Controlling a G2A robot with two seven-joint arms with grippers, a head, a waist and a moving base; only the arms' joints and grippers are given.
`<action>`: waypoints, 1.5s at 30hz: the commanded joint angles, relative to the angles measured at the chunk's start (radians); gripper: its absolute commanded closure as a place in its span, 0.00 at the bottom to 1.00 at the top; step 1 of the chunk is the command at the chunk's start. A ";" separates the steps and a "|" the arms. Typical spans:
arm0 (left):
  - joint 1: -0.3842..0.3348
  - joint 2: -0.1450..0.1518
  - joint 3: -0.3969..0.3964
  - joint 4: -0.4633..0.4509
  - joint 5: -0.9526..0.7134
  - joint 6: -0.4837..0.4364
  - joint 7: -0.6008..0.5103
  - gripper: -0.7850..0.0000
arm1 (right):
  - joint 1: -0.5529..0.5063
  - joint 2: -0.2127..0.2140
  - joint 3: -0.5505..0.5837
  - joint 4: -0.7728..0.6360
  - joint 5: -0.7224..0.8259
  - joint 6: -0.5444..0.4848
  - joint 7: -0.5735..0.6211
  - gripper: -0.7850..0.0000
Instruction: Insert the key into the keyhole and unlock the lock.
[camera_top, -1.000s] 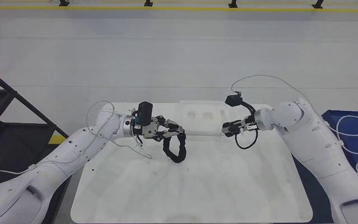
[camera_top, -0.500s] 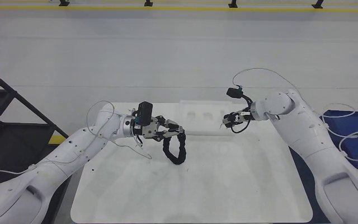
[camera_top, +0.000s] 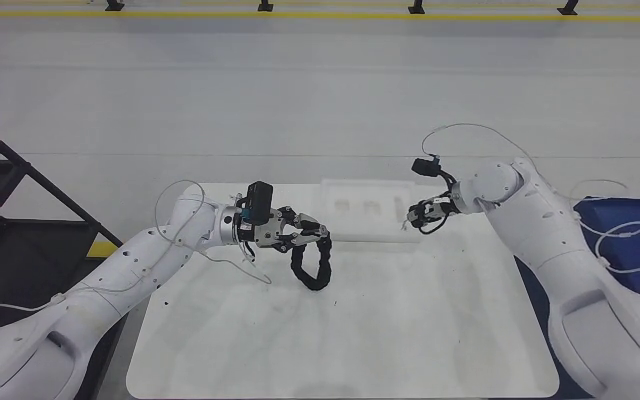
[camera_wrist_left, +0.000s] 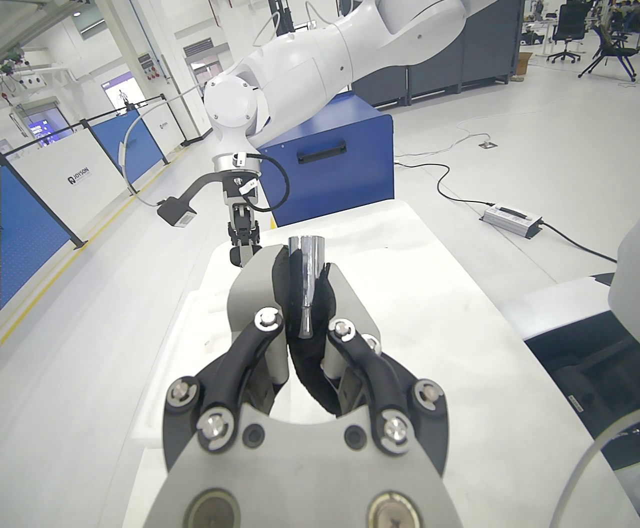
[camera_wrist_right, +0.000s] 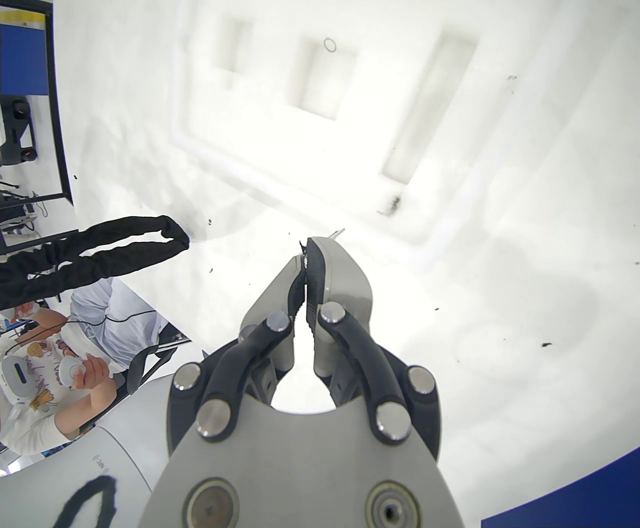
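Floor (camera_top: 300, 90): pale grey, glossy; yellow line (camera_top: 320, 14) along far edge.
Cabinet (camera_wrist_left: 350, 172): blue, black handle (camera_wrist_left: 321, 151), behind table (camera_wrist_left: 430, 280).
Office chairs (camera_wrist_left: 567, 27): black, far corner.

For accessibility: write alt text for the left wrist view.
The left gripper is shut on a black cable lock, its chrome cylinder pointing away over the white table. Beyond it, the right gripper hangs over the far end.

**Site: robotics lab hall, open test floor**

We log a large indoor hall with a high ceiling. A glossy pale grey floor (camera_top: 300, 90) runs wide, crossed by a painted yellow boundary line (camera_top: 320, 14). Freestanding blue-and-white partition panels (camera_wrist_left: 135, 145) fence off bays. A blue sheet-metal cabinet with a black handle (camera_wrist_left: 340, 170) stands near the white work table (camera_wrist_left: 440, 310). Black swivel office chairs (camera_wrist_left: 567, 25) sit far back. A black cable with a grey power brick (camera_wrist_left: 511, 220) lies loose on the floor.
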 joint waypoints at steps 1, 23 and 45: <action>0.000 0.000 0.000 0.000 0.000 0.000 0.000 1.00 | 0.009 -0.011 -0.006 0.029 -0.004 -0.007 -0.003 1.00; 0.000 0.000 0.000 0.000 0.000 0.000 0.000 1.00 | 0.067 -0.111 -0.035 0.242 -0.033 -0.028 -0.043 1.00; 0.000 0.000 0.000 0.000 0.000 0.000 0.000 1.00 | 0.074 -0.149 -0.022 0.338 -0.069 -0.011 -0.112 1.00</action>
